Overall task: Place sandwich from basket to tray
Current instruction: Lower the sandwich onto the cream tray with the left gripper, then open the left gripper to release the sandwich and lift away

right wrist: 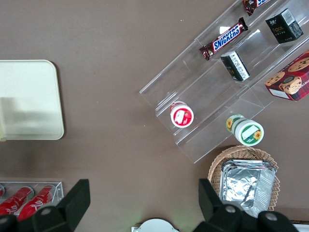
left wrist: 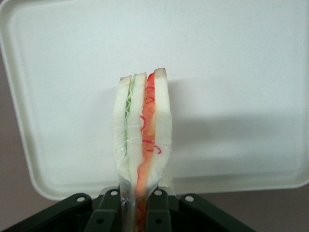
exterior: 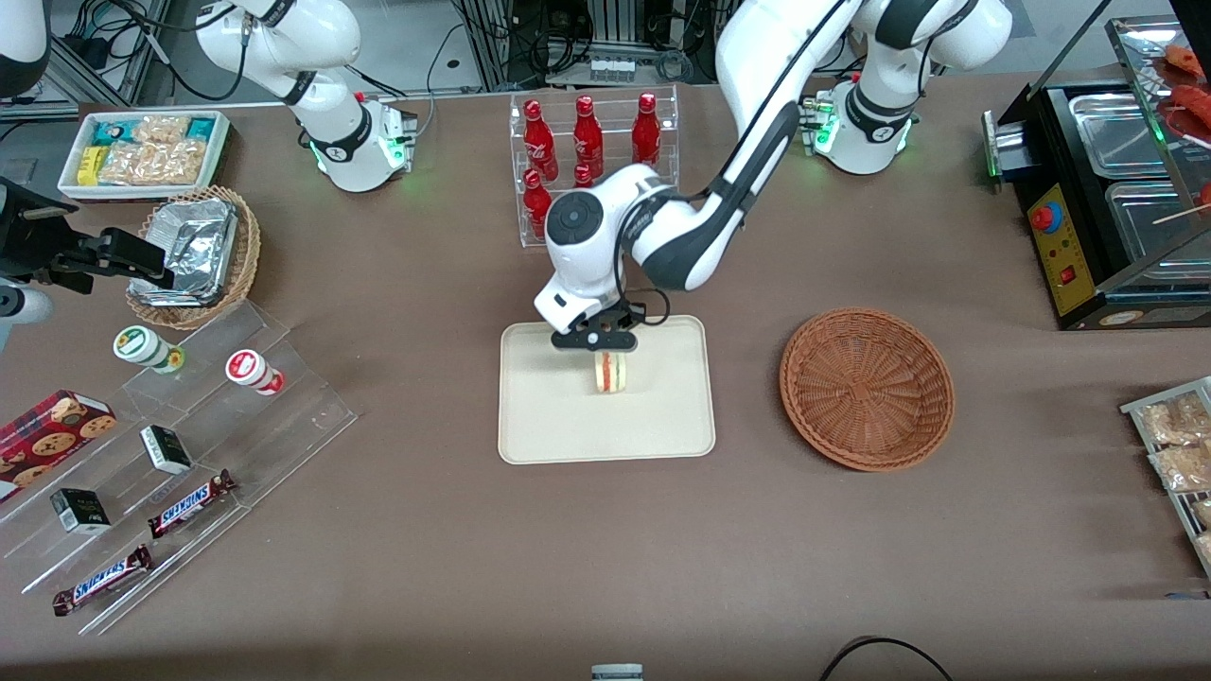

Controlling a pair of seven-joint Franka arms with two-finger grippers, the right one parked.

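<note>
The basket (exterior: 867, 388) sits empty on the bench, toward the working arm's end, well apart from the tray (exterior: 605, 445). No sandwich or other item is visible inside it. The lifting and carrying part of the job is therefore judged complete.

The sandwich (exterior: 610, 372) is now over the tray, held on edge with its red and green filling stripe showing. It sits inside the tray's outline, nearer the edge that faces the bottle rack (exterior: 591, 142) than the edge facing the front camera. The gripper (exterior: 605, 352) is directly above it, fingers pointing down.

In the wrist view the sandwich (left wrist: 143, 140) runs up from between the two fingers (left wrist: 110, 212), which are closed against its bread faces at one end, with the wrapping pinched there. The pale tray (left wrist: 231, 48) fills the background, and a shadow falls on it beside the sandwich. Whether the lower end of the sandwich already touches the tray surface cannot be determined.

Outstanding: check for contact, lowering the sandwich as far as needed, part the jaws, and lift the arm clear. Risk noted: released on edge, the wedge may tip onto a flat face, though it should remain within the rim.
</note>
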